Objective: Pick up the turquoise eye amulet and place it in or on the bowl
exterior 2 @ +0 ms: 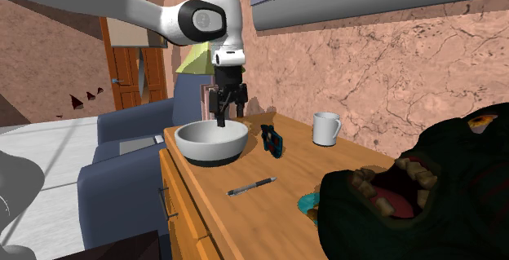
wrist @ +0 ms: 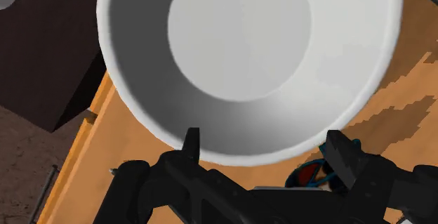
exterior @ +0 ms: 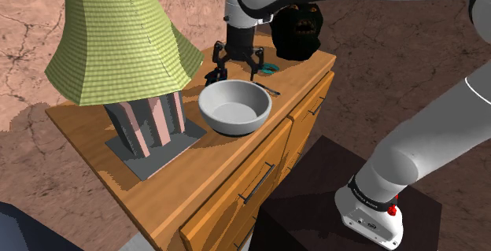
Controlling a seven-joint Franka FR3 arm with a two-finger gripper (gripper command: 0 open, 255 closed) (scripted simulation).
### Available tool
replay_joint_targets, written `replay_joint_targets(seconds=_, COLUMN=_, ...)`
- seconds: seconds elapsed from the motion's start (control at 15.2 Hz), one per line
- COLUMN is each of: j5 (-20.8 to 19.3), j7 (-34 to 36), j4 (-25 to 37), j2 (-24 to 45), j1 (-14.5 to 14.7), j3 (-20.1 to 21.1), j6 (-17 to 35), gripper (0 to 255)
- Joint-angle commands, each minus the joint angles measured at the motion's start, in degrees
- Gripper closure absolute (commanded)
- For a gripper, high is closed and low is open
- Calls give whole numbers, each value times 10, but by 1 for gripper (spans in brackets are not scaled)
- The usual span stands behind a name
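The gripper [exterior: 234, 70] hangs over the far rim of the grey-white bowl [exterior: 234, 108] in the shoulder view. Its fingers [wrist: 191, 144] are spread wide, with nothing grasped between them. The turquoise amulet [exterior: 270, 68] lies flat on the wooden cabinet top [exterior: 201, 151], to the shoulder view's right of the gripper. It sits at the foot of a dark gorilla head [exterior: 297, 31], apart from the bowl. A pen [exterior: 271, 90] lies between amulet and bowl. A green-shaded lamp [exterior: 118, 37] stands at the shoulder view's left. A white mug [exterior 2: 326, 128] stands near the wall.
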Motion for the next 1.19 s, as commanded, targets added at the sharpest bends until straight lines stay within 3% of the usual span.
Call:
replay_joint_targets(seconds=0.0, j5=-19, j7=75, j4=41, j2=46, j1=-11, j3=12, j6=4, gripper=0)
replay_joint_targets(seconds=0.46, j5=-101, j7=313, j4=204, j2=215, j1=-7, j3=18, j6=-2, gripper=0)
replay_joint_targets(seconds=1.12, j5=-109, j7=324, j4=163, j2=230, j1=-5, j3=13, j6=52, gripper=0)
